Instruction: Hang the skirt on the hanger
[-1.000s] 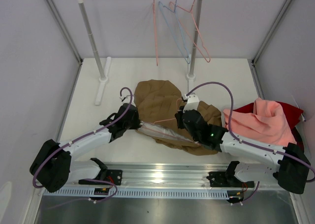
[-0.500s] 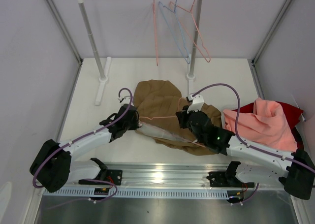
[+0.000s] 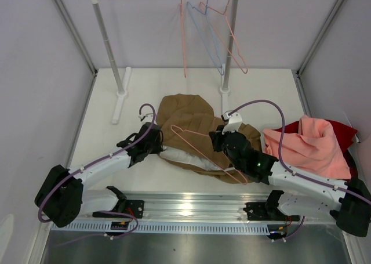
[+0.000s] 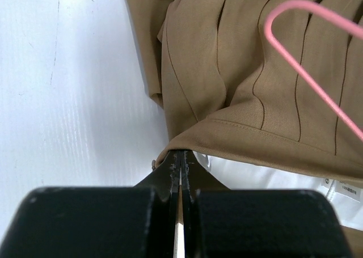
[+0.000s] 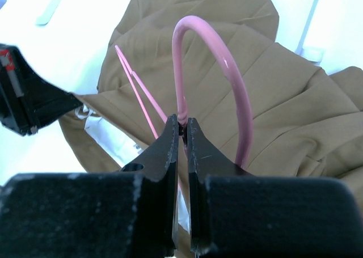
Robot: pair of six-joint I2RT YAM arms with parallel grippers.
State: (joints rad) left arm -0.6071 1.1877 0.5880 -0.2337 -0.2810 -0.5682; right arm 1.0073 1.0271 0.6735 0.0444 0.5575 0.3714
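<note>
Two arms lean in over the white table [image 3: 145,84], one from either side. On the left, the left gripper [image 4: 180,156] has its fingers pressed tightly together on the near-left edge of the skirt [image 3: 185,116], right where the tan cloth meets the pale lining [image 4: 272,178]. The skirt lies crumpled mid-table between the two arms, pleats up, with its lining showing along the near edge. Across it lies the hanger [image 5: 232,71], a thin pink wire slanting from the skirt's left part toward the right arm. The right gripper [image 5: 182,122] pinches the wire at the neck just under the hook, jaws nearly closed. Further right, a salmon-pink cloth [image 3: 307,142] is heaped on a dark red cloth [image 3: 342,130], just beside the skirt.
</note>
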